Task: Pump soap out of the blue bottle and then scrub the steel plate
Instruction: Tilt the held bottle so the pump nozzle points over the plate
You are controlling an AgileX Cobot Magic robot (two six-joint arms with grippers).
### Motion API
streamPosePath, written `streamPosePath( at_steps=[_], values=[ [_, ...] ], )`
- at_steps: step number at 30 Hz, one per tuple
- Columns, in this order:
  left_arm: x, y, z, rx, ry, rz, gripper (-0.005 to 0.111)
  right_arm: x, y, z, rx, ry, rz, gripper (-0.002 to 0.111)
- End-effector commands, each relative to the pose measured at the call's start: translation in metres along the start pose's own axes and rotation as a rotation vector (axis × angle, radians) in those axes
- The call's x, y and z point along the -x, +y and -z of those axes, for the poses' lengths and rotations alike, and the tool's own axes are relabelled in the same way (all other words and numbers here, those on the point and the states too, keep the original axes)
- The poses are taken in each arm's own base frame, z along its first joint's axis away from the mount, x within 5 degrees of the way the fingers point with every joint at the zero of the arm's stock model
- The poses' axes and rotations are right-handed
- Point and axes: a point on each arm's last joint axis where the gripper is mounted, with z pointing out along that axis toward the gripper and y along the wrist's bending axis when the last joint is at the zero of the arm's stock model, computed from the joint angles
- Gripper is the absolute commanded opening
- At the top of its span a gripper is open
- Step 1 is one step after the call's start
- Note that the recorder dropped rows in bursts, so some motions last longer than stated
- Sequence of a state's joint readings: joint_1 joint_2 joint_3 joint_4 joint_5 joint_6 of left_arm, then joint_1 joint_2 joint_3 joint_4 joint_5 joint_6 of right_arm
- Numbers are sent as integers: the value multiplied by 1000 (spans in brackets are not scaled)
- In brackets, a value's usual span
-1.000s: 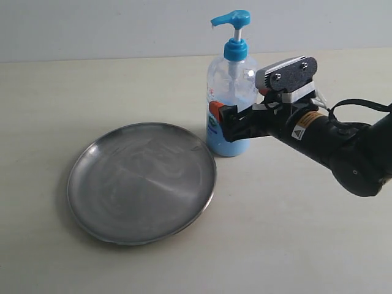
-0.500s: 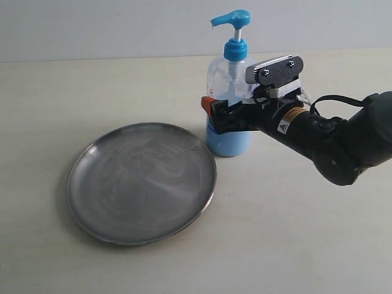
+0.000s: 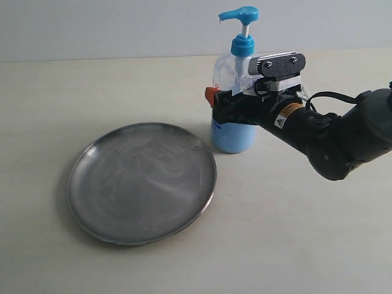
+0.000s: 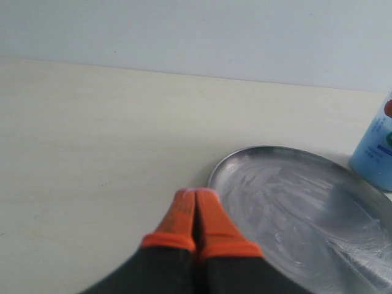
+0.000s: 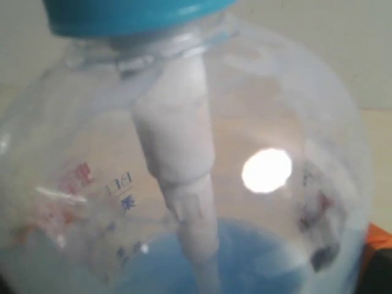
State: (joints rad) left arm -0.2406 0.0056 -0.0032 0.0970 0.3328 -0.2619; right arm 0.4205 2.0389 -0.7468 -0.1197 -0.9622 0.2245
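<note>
Two containers matter. The bottle [image 3: 228,70] stands upright on the table [image 3: 306,245], upper right of centre in the exterior view, just beside the plate's far right rim but apart from it. Soap [image 3: 233,139] fills roughly its lower half; above that the clear wall is empty, with the dip tube running down the middle. The plate [image 3: 122,208] lies flat at lower left of centre, holding only a thin, swirled whitish film [image 3: 144,156].

The right gripper [image 3: 222,105] reaches in from the right and brackets the bottle at mid-body, one finger across the near side. Whether the fingers press the wall or merely flank it I cannot tell. The left gripper [image 4: 196,211] has its orange tips pressed together on nothing, hovering near the plate's edge.

I judge the bottle light, top-heavy with its tall pump head [image 3: 240,15], smooth, and thin-walled enough to dent under a hard squeeze. Mid-body or lower, over the liquid, looks the steadiest hold, with pressing done straight down on the head. The plate looks rigid, slick and liable to slide on the table when scrubbed.
</note>
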Motion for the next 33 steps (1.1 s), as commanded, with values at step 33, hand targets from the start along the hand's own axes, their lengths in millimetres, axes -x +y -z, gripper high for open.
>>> streamPosePath(
  at_steps=[33],
  values=[
    [0, 0, 0, 0, -10, -1, 0, 21, 16, 19, 126, -5, 264, 0]
  ],
)
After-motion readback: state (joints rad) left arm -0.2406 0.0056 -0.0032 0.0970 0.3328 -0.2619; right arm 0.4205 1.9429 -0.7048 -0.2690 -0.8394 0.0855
